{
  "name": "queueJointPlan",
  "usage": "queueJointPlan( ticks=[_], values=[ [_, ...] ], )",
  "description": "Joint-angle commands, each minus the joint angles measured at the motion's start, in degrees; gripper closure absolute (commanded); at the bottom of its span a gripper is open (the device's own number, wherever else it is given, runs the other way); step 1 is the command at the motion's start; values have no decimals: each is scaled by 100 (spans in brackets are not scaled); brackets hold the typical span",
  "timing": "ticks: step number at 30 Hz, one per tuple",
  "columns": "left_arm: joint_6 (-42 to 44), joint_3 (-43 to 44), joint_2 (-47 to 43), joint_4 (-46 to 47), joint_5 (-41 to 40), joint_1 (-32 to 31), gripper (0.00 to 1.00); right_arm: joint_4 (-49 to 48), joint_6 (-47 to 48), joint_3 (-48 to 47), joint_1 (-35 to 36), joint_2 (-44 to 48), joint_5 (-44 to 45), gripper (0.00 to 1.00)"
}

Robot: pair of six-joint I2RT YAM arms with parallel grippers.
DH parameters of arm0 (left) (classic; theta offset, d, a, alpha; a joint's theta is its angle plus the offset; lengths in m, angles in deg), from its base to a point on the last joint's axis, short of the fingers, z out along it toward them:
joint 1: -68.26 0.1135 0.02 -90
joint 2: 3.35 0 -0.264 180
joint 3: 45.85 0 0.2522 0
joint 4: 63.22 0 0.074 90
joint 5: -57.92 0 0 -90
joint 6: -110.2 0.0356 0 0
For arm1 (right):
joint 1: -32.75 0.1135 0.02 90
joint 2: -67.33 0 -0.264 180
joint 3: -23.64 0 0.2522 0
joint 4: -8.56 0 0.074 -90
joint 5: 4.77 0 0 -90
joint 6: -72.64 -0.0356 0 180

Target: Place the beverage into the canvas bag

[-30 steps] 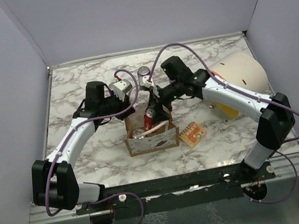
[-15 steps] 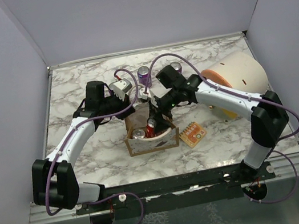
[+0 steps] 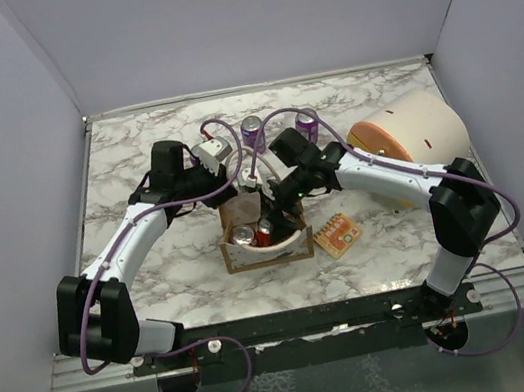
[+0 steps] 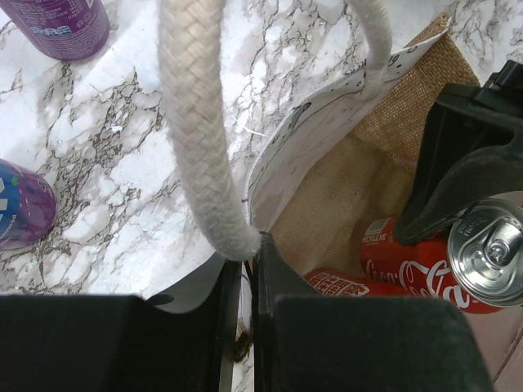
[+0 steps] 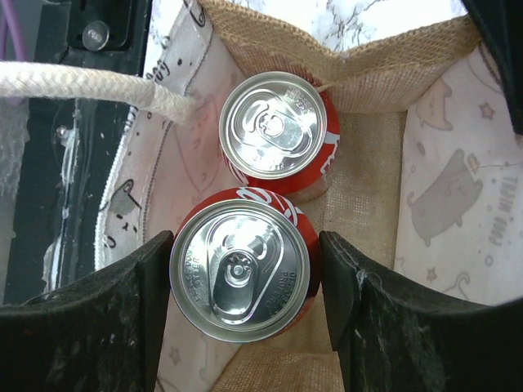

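Your right end effector (image 5: 243,287) is gripping the Coca-Cola can (image 5: 237,269) upright inside the canvas bag (image 5: 441,212), beside a second can (image 5: 274,131); your left end effector (image 4: 245,306) is pinching the bag's rim.

- Inside the tan fabric canvas bag (image 5: 441,196), a red cola can (image 5: 274,135) left bare floor only along one side.
- The right end effector (image 5: 243,273), clamping a second red can (image 5: 237,286), filled the rest.
- The left end effector (image 4: 245,265), pinching the rim, barred that wall.
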Motion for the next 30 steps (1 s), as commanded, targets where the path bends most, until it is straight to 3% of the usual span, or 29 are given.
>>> queueJointPlan(
  ticks=[1,17,30],
  values=[
    [-43,146,121,-16,-105,-21,92,-644,-28,202,93,98,-70,99],
    [-41,175,194,-37,-188,-22,92,-1289,161,813,320,88,223,94],
    [-22,225,239,-87,-190,-25,91,-1051,477,969,385,3,420,78]
  ],
)
